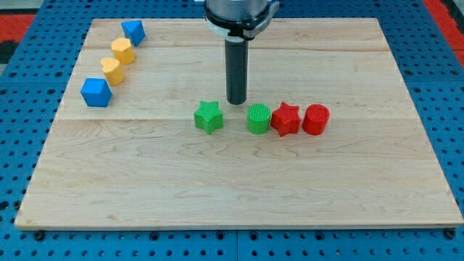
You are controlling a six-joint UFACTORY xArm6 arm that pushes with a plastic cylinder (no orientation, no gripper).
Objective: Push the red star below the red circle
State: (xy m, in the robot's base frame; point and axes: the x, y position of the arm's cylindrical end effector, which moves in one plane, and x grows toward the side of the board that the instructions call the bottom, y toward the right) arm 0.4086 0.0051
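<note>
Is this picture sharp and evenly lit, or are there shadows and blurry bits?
Camera view: light is even and soft, with no glare on the board; the red star, red circle and other blocks look sharp, with only faint shadows at their bases; my tip casts a small dark patch; the arm's top is cut off by the view's top.

The arm is cut off by the view's top (only its lower collar shows); the bench's surrounding blue pegboard runs past every edge.
</note>
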